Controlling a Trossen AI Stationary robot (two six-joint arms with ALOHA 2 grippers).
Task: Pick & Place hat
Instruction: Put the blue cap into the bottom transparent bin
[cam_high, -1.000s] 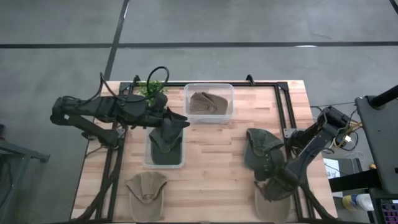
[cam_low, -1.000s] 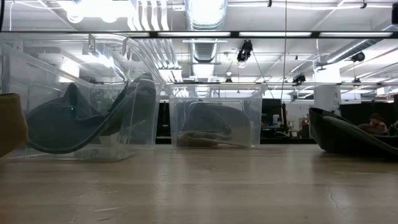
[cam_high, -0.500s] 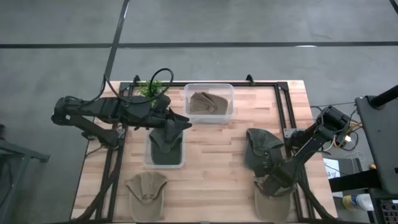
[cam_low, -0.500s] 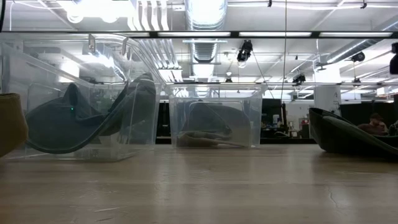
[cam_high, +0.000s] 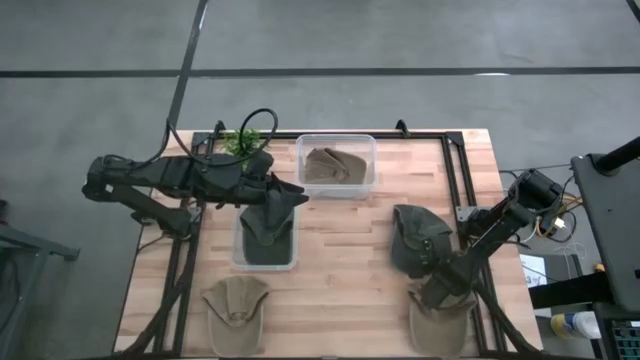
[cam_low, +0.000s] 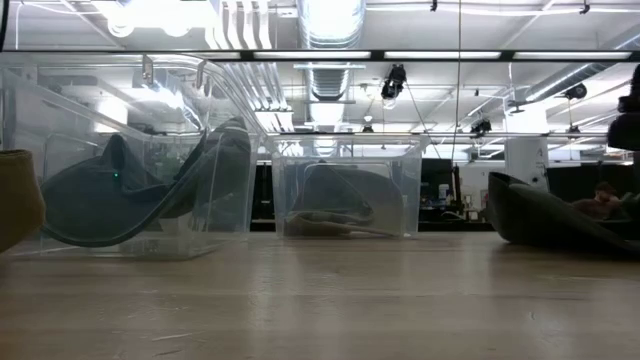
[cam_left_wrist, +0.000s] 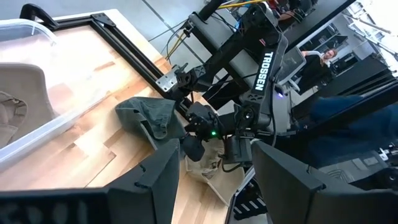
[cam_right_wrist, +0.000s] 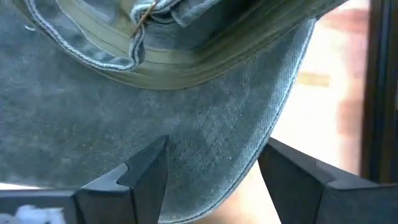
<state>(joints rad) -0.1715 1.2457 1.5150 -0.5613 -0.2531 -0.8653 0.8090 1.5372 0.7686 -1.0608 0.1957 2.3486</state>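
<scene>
A dark green hat (cam_high: 413, 240) lies on the table's right half, also seen at the right edge of the low view (cam_low: 545, 215). My right gripper (cam_high: 440, 283) is at its near side, open. In the right wrist view the hat's brim (cam_right_wrist: 205, 143) fills the gap between the fingers of my right gripper (cam_right_wrist: 214, 186). My left gripper (cam_high: 290, 197) hovers open over a clear bin (cam_high: 240, 262). In that bin another dark hat (cam_high: 266, 238) leans against the wall. The left wrist view shows nothing between the fingers of my left gripper (cam_left_wrist: 214, 180). My right gripper comes at the dark green hat from the table's near side, slanting down. The near edge of the brim (cam_right_wrist: 249, 180) lies between the open fingers (cam_right_wrist: 146, 174). Whether the fingers touch it, I cannot tell. The hat rests on the table.
A second clear bin (cam_high: 336, 140) at the far edge holds a tan hat (cam_high: 333, 166). One tan hat (cam_high: 235, 300) lies near the left corner, and another (cam_high: 437, 325) lies under my right arm. A green plant (cam_high: 240, 142) stands behind the left arm. Black frame rails run along the table's sides.
My right gripper has moved toward the far edge, onto the dark green hat's brim. The hat has slid a little toward the table's left, and its edge has risen in the low view. The left arm has kept still.
</scene>
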